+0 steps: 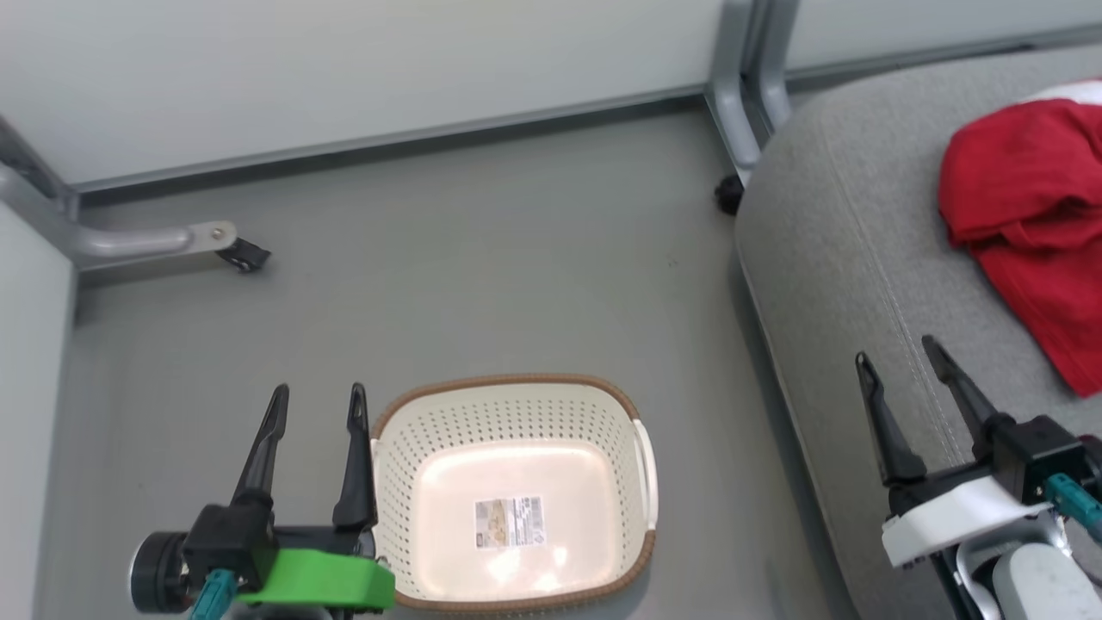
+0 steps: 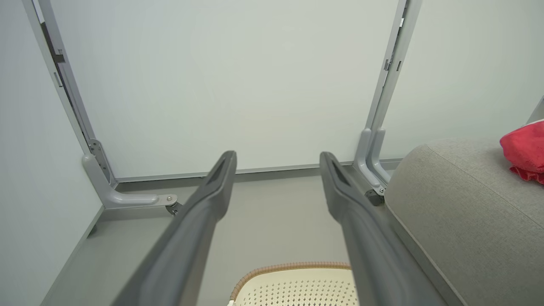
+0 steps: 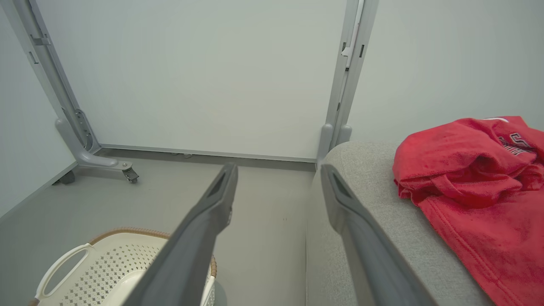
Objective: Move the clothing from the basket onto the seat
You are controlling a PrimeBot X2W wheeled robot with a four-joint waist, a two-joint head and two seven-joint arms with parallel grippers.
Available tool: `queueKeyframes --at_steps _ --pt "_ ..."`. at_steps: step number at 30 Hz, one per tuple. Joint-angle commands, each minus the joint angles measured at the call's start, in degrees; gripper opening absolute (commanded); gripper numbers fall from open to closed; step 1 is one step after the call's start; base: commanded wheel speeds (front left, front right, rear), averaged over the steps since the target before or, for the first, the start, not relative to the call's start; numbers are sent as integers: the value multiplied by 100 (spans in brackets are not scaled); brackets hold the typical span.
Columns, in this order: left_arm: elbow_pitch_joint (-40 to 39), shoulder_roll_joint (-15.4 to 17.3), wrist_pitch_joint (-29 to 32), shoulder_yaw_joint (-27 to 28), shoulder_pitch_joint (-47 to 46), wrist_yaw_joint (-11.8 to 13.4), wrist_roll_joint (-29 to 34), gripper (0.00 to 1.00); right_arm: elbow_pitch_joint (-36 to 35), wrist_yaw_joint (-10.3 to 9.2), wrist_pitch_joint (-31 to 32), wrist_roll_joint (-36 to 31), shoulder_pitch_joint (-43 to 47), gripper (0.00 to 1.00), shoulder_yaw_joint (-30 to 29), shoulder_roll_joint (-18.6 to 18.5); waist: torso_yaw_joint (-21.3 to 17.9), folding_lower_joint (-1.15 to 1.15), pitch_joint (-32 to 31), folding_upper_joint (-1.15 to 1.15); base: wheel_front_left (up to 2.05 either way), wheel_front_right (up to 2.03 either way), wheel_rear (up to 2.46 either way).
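The red clothing [image 1: 1033, 215] lies crumpled on the grey seat [image 1: 844, 258] at the right; it also shows on the seat as clothing [image 3: 471, 187] and as a red edge of clothing [image 2: 525, 151]. The cream basket [image 1: 516, 405] stands on the floor with just a paper label on its bottom. My left gripper [image 1: 317, 400] hovers open beside the basket's left rim, holding nothing. My right gripper [image 1: 900, 355] is open above the seat's front left part, well short of the clothing. The basket rim [image 2: 293, 267] shows below my left fingers, and the basket [image 3: 97, 263] shows low left in the right wrist view.
Pale partition panels on grey metal feet with castors [image 1: 245, 255] close off the back and left. Another partition foot [image 1: 732, 185] stands by the seat's far corner. Grey floor [image 1: 482, 258] lies between basket and partitions.
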Motion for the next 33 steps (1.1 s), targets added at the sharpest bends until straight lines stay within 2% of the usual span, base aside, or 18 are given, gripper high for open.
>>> queueKeyframes --at_steps 1,8,15,21,33 --pt "-28 -22 1 79 185 -51 50 100 1 -8 0 -6 203 100 -22 42 520 1 -541 0 0 0 0" --pt "-124 -61 1 334 629 -197 293 100 -125 -8 0 -144 747 100 -176 373 716 1 -964 0 0 0 0" --pt "-66 -68 1 476 1012 -300 265 100 -291 -8 0 -187 1300 100 -211 656 727 1 -1243 0 0 0 0" --pt "94 -67 1 539 1217 -494 367 100 -264 -8 0 -299 1594 100 -91 775 644 1 -1411 0 0 0 0" --pt "174 -68 1 538 1298 -633 298 100 -254 -8 0 -379 1673 100 -109 837 446 1 -1401 0 0 0 0"
